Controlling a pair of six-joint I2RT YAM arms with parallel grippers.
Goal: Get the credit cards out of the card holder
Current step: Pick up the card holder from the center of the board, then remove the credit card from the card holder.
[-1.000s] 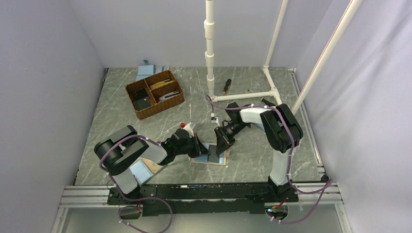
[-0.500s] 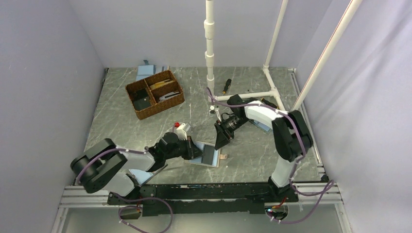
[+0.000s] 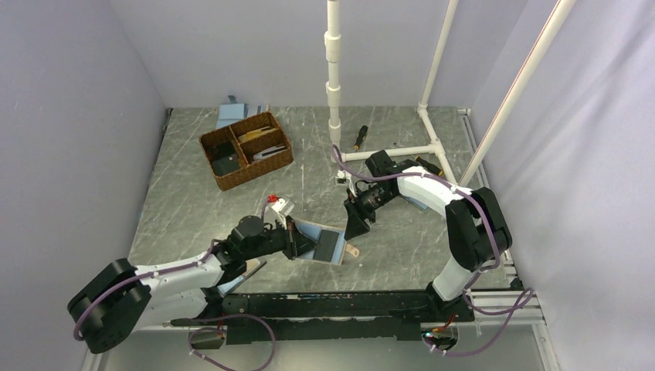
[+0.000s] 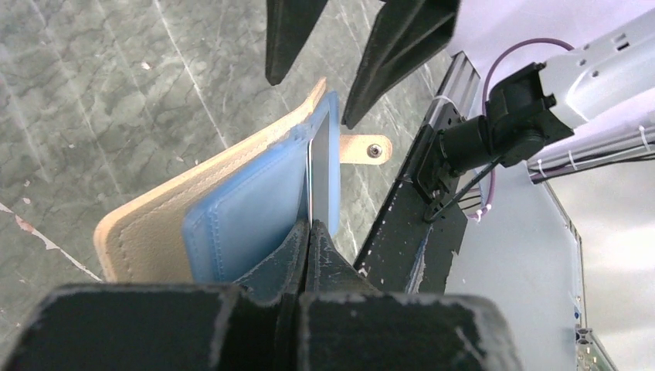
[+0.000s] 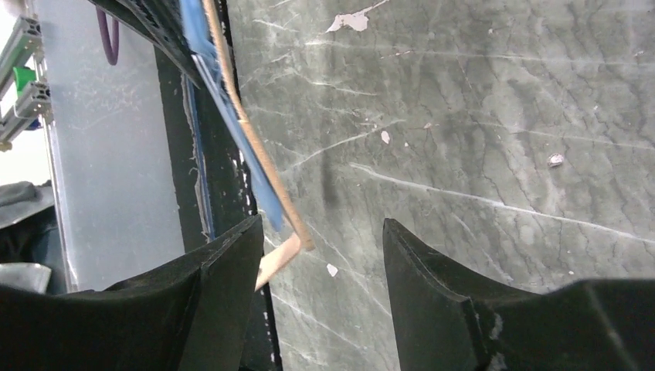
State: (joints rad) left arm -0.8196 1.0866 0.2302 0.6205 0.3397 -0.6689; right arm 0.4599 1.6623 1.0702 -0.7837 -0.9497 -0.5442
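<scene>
Left gripper [image 3: 296, 243] pinches the flat light-blue, tan-edged card holder [image 3: 310, 230]; right gripper [image 3: 356, 226], spread at three o'clock, should nip only the dark card [image 3: 330, 245].

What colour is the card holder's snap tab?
The tab is tan; the left wrist view shows it best.

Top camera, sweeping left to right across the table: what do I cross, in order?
wicker basket → left gripper → card holder → right gripper

Light-blue, tan-edged card holder [image 3: 310, 232] sits tilted, dark card [image 3: 330, 246] showing.
</scene>
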